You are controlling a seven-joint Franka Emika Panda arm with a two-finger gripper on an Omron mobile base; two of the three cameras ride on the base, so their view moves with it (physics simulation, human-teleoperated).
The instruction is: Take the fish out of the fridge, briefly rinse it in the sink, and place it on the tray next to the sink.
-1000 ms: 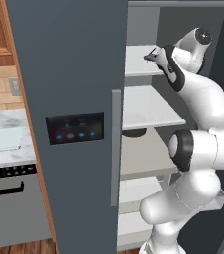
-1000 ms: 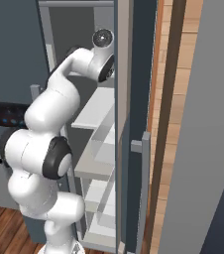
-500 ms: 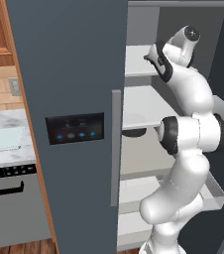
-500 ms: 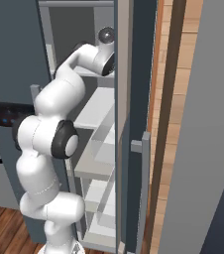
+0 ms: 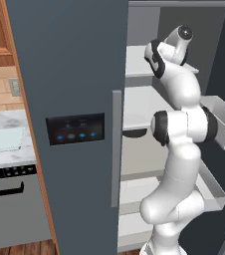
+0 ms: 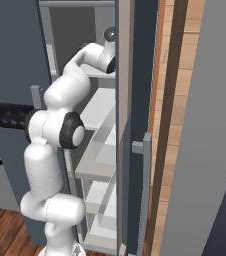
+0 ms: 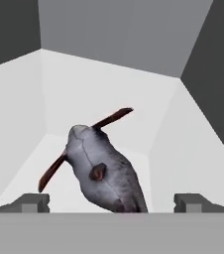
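Note:
In the hand view the fish [image 7: 106, 171] lies on a pale shelf floor. It is grey with thin dark-red fins and its head points away from the camera. My gripper [image 7: 112, 204] is open, with one fingertip on each side of the fish's near end and a gap to each. The fridge [image 5: 69, 99] stands with its door swung open. My arm [image 5: 179, 84] reaches into its upper shelf [image 5: 139, 62], where the door edge hides the hand's front. The tray [image 5: 2, 139] rests on the marble counter at the far left. The sink is out of view.
The shelf's white side walls and grey back wall close in around the fish. A slim dark shape [image 5: 134, 133] sits at the front of the middle shelf. Door bins [image 5: 224, 127] jut out on the right. An oven front [image 5: 10, 199] stands below the counter.
The arm has straightened upward and the hand has pushed further into the upper shelf, going behind the door edge. The jaws have stayed wide.

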